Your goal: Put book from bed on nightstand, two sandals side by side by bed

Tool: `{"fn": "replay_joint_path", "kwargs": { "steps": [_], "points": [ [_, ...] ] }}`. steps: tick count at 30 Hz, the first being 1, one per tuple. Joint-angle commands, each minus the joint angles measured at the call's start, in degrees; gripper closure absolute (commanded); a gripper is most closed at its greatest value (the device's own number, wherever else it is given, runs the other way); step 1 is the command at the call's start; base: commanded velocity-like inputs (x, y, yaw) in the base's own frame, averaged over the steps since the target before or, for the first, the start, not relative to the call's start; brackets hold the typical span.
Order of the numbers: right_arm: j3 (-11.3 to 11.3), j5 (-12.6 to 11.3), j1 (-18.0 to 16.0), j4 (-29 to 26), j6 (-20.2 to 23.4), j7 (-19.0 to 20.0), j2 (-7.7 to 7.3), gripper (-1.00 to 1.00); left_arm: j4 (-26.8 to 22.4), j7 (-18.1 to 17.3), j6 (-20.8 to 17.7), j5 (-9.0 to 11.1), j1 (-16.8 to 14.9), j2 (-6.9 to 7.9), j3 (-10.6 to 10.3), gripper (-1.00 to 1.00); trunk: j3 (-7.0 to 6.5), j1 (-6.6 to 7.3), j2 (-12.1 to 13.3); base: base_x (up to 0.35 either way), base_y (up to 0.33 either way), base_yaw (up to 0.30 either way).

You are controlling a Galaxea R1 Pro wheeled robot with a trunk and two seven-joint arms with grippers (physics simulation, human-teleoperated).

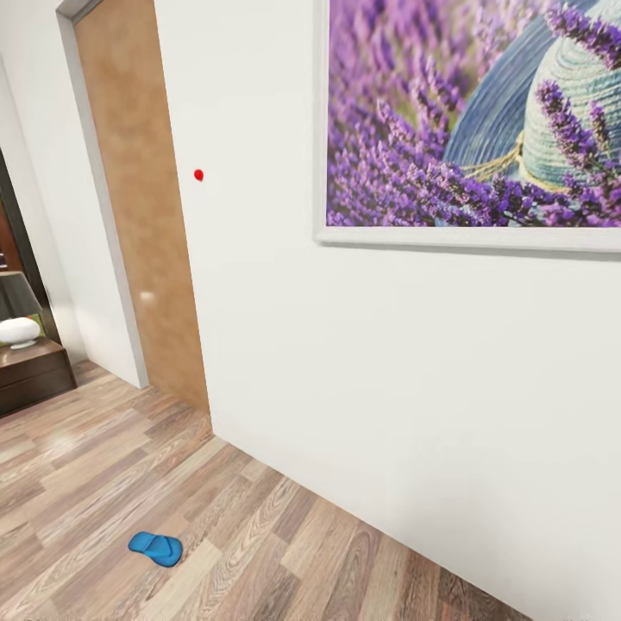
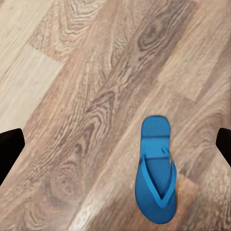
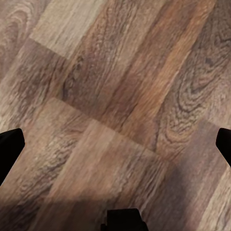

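Head view – wall: a white wall [image 1: 362, 362] runs across most of the picture, meeting the wood-plank floor [image 1: 103, 483] along a slanting line.
Head view – picture: a large white-framed print of purple lavender and a woven hat [image 1: 473, 116] hangs high on that wall.
Head view – door: a tan wooden door [image 1: 142, 207] stands at the wall's left end, with a small red dot [image 1: 199, 175] on the wall just beside it.
Head view – nightstand: a low dark-brown nightstand [image 1: 33, 373] shows at the far left edge, carrying a lamp with a white rounded base and a dark shade [image 1: 17, 312].
Head view – sandal: one bright blue sandal [image 1: 156, 548] lies flat on the floor near the lower left, well apart from the nightstand and a little off the wall.
Left wrist view – sandal: the blue sandal [image 2: 156, 169] lies sole down on the planks, strap side up, with its thong straps visible.
Left wrist view – left gripper: the left gripper [image 2: 115, 144] has its two dark fingertips [image 2: 10, 147] at opposite edges of the picture, spread wide, nothing between them; the sandal sits below, nearer one finger than the other, untouched.
Right wrist view – floor: bare brown planks [image 3: 120, 96] with a soft shadow along one edge.
Right wrist view – right gripper: the right gripper [image 3: 115, 144] is likewise spread wide, its black fingertips [image 3: 10, 147] at either edge, holding nothing.
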State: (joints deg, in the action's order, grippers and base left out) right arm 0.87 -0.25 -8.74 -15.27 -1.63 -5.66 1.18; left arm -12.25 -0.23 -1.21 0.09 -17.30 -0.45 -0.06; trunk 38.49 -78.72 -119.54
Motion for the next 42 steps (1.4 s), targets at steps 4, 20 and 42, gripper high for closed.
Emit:
{"fn": "replay_joint_path", "kwargs": {
  "steps": [4,20,42],
  "points": [
    [0.16,-0.02,-0.06,-0.81,-0.05,-0.24,0.07,-1.00,-1.12,-0.03,-0.21,0.00,-0.02,0.01,-0.06,-1.00,0.78,-0.87,-1.64,0.000,0.000,0.000],
    [0.33,-0.06,-0.24,-8.13,0.55,-0.42,1.16,-1.00,-3.73,-0.13,-1.31,-0.04,-1.44,0.18,-0.22,-1.00,3.66,-4.39,-8.06,0.000,0.000,0.000],
    [0.46,0.03,-0.32,-11.34,0.66,-0.57,2.86,-1.00,-3.39,-0.24,-1.68,-0.37,-4.48,0.19,-0.24,-1.00,7.61,-9.22,-16.88,0.000,0.000,0.000]
  ]
}}
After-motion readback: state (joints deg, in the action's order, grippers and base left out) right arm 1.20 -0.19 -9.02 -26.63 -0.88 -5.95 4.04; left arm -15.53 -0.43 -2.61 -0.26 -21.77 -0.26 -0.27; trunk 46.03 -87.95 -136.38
